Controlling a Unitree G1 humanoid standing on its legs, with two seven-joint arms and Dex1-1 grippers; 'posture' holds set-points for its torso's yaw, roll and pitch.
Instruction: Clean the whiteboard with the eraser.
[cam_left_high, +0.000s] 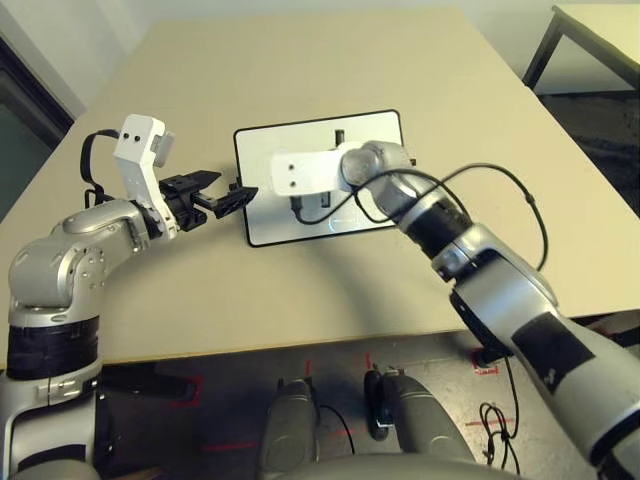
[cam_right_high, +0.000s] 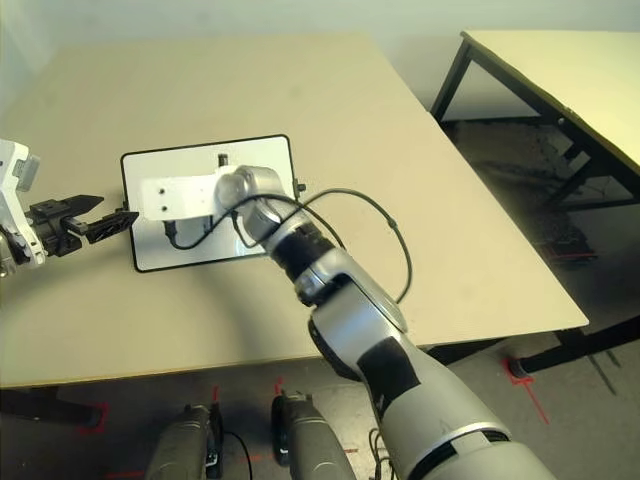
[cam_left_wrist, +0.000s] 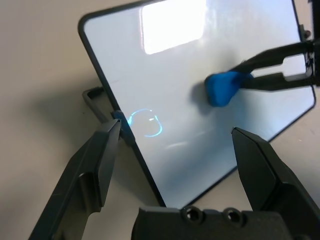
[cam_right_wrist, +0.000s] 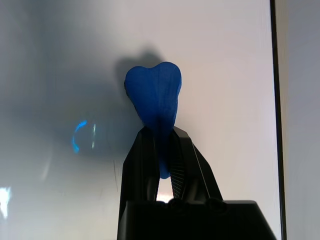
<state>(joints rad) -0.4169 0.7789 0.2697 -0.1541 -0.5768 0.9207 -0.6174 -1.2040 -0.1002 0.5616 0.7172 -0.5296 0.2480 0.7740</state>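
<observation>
The whiteboard (cam_left_high: 285, 150) stands on the tan table (cam_left_high: 300, 60), near the middle of its near half, and serves as the landmark here. The right gripper (cam_right_wrist: 161, 134) is in front of the board's surface, its two black fingers clamped tight on the waist of the blue eraser (cam_right_wrist: 154, 97), whose rounded end sticks out past the fingertips and sits against or just off the white face; contact cannot be told for sure. In the left wrist view the same eraser (cam_left_wrist: 223, 87) shows toward the board's far side, away from the left arm, pinched between the right arm's fingers. The left gripper (cam_left_high: 228, 192) hangs at the board's left edge, its fingers spread wide and holding nothing, one fingertip (cam_left_wrist: 111, 131) just beside the black frame and the other in front of the white surface near that edge. A faint bluish ring (cam_left_wrist: 146, 122) shows on the board close to the left edge; whether it is a mark or a reflection cannot be told. A cable (cam_left_high: 500, 180) loops off the right forearm beside the board's right edge
</observation>
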